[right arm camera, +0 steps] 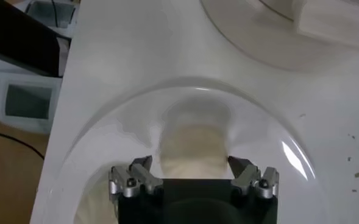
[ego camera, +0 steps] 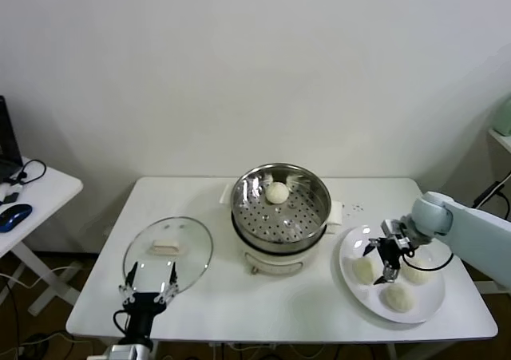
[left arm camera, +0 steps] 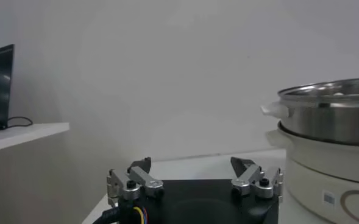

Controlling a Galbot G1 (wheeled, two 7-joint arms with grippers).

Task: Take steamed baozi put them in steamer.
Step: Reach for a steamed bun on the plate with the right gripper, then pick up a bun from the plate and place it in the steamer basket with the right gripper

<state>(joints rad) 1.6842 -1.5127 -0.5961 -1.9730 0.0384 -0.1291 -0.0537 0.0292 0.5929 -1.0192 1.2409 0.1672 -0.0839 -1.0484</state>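
While my right pincer [ego camera: 389,260] hangs low over the plate [ego camera: 423,306] at the lower right of the head frame, its fingers are spread wide and nothing is held between them. My right wrist camera shows both fingertips [right arm camera: 141,164] parted on either side of a bun [right arm camera: 194,146] lying on the plate [right arm camera: 270,134]; I cannot tell whether they touch the dough. Three buns sit on that plate in the head frame: one at its left [ego camera: 365,270] just beside the pincer, one at its right [ego camera: 416,269], and one nearer the bottom edge [ego camera: 398,297]. A fourth bun [ego camera: 277,192] already rests inside the steamer [ego camera: 280,206] at frame centre, toward the basket's upper rim.

My left pincer [ego camera: 148,287] sits parked at the lower left of the head frame, at the desk [ego camera: 215,304] edge just below the glass lid [ego camera: 168,251], fingers apart and empty. From the left wrist camera I see those fingers [left arm camera: 135,178] spread, with the steamer [left arm camera: 328,115] standing at the right of that frame on its white base [left arm camera: 325,176].
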